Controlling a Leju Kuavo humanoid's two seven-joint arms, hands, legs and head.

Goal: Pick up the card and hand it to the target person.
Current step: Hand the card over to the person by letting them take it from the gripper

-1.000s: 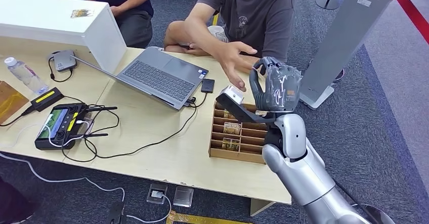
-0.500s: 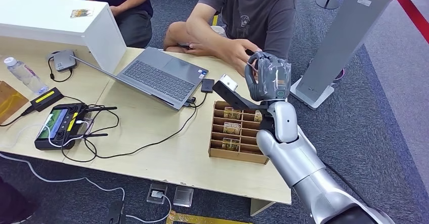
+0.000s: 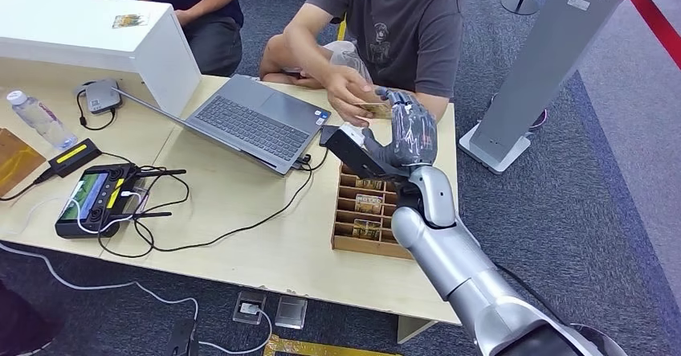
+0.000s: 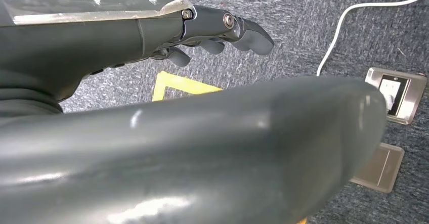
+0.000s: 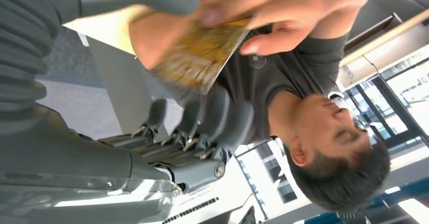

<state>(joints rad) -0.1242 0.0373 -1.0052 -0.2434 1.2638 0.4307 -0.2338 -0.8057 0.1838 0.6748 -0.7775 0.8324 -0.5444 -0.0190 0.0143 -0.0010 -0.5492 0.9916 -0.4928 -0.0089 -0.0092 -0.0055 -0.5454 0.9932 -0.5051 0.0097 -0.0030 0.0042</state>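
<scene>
Right robot hand [image 3: 405,135] raised over bench [image 3: 241,235] far edge, fingers apart; person's hand [image 3: 347,99] pinches yellow card [image 5: 200,57], print unreadable; left robot hand [image 4: 222,29] empty, fingers loosely extended.

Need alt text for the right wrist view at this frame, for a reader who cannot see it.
A person's hand grips a yellow patterned card just above the dark fingers of the robot's right hand; whether the robot also grips the card is unclear. Behind is the person in a dark grey T-shirt, shown sideways in this turned view.
</scene>
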